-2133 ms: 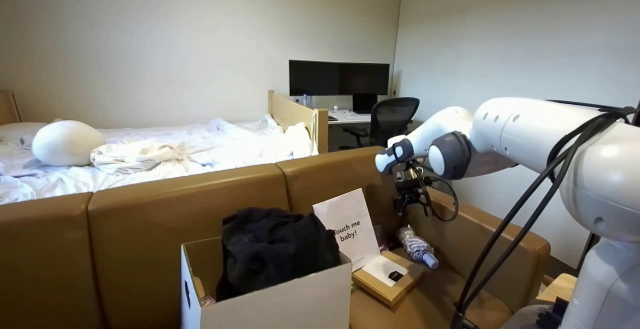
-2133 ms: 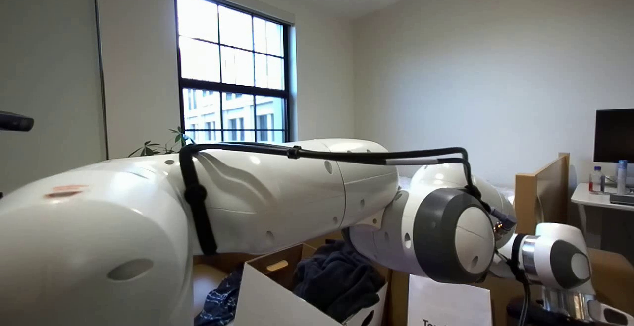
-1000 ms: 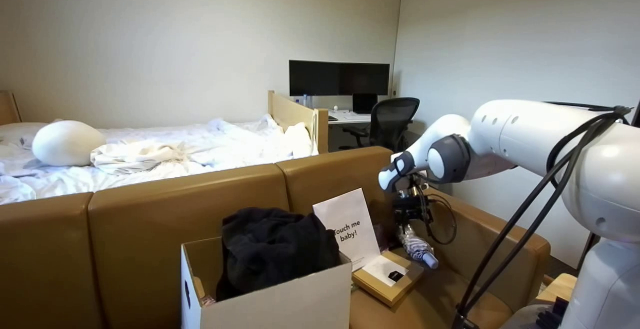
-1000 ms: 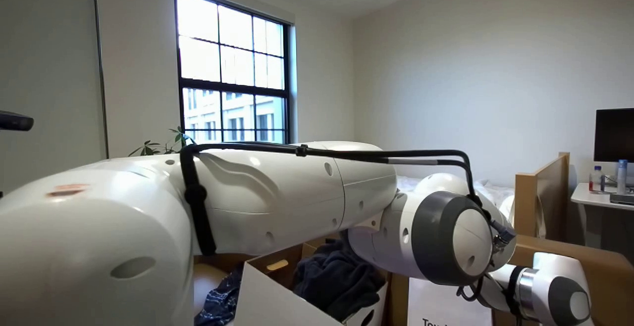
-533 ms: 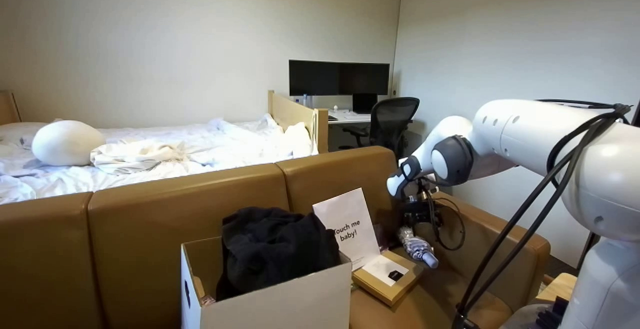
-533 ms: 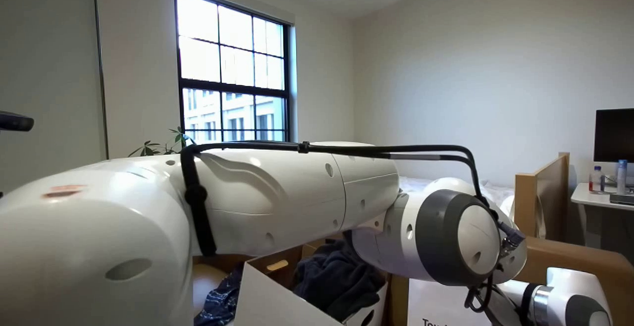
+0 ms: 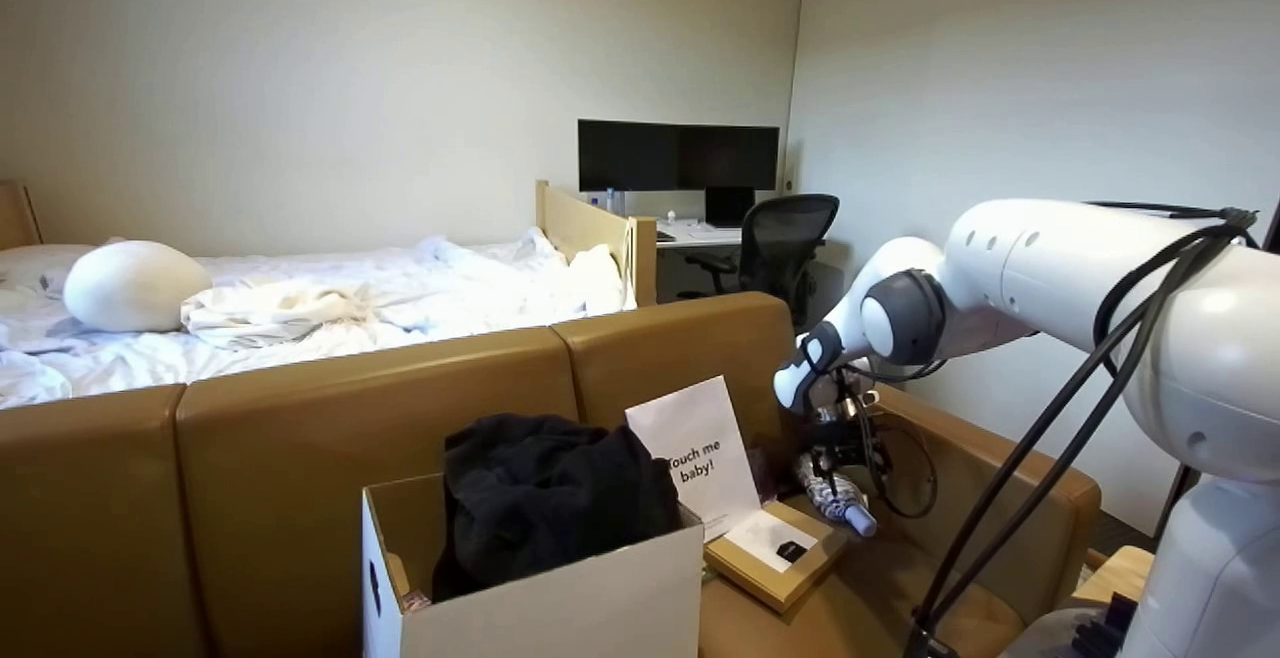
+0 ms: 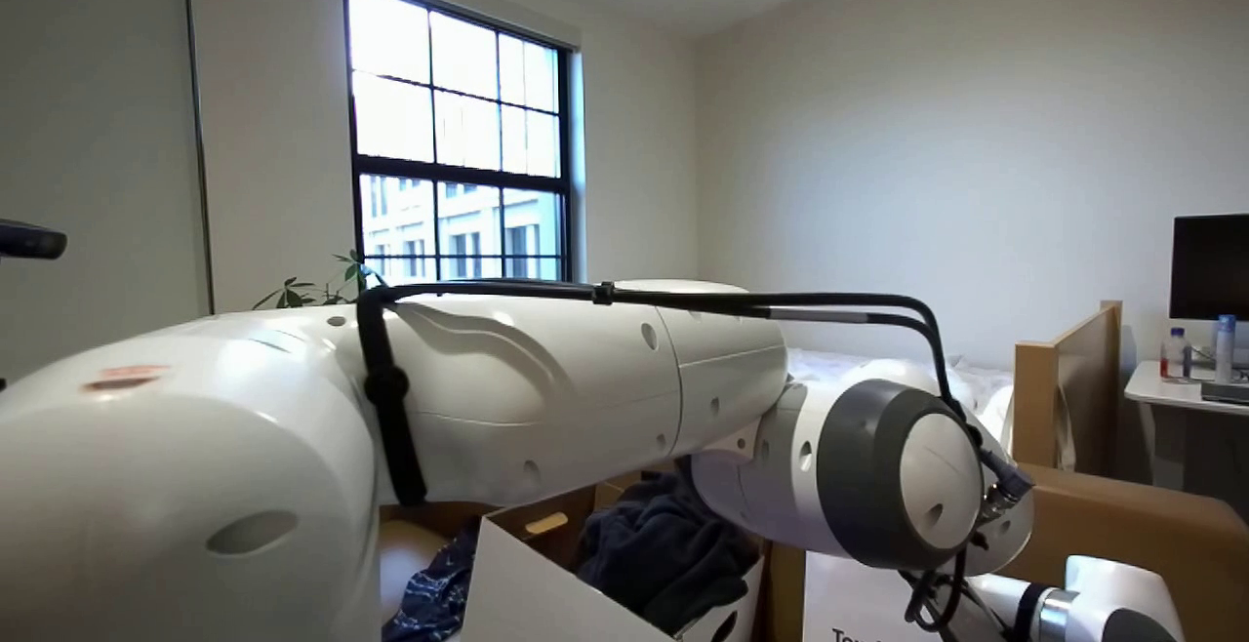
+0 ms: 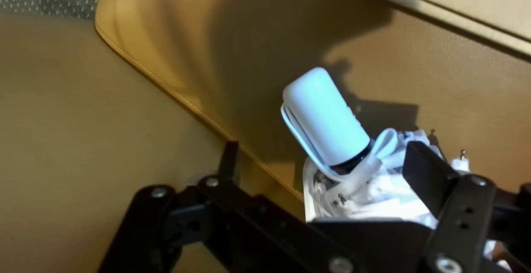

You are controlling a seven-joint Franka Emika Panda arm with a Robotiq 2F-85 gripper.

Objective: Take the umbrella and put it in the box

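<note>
Compared with the earliest frame, your gripper (image 9: pixel 325 166) has come lower: it then hung above the umbrella (image 7: pixel 838 498) with a visible gap, and it now overlaps the folded canopy (image 7: pixel 826 490) in an exterior view. The umbrella and the white box (image 7: pixel 560 608), with dark cloth (image 7: pixel 555 498) heaped in it, keep their places. The umbrella lies on the seat of the brown sofa (image 7: pixel 300 458), near the flat cardboard package (image 7: pixel 788 586) and well apart from the box. Its long axis runs obliquely; you see the pale handle (image 9: pixel 327 117) pointing to the upper left in the wrist view and to the lower right, toward the seat's front, in an exterior view. Your arm (image 7: pixel 1060 260) enters from that view's right edge, forearm nearly level, wrist (image 7: pixel 795 383) bent downward. In the wrist view the fingers (image 9: pixel 425 177) stand wide apart, the canopy nearer one of them; whether they touch it you cannot tell.
</note>
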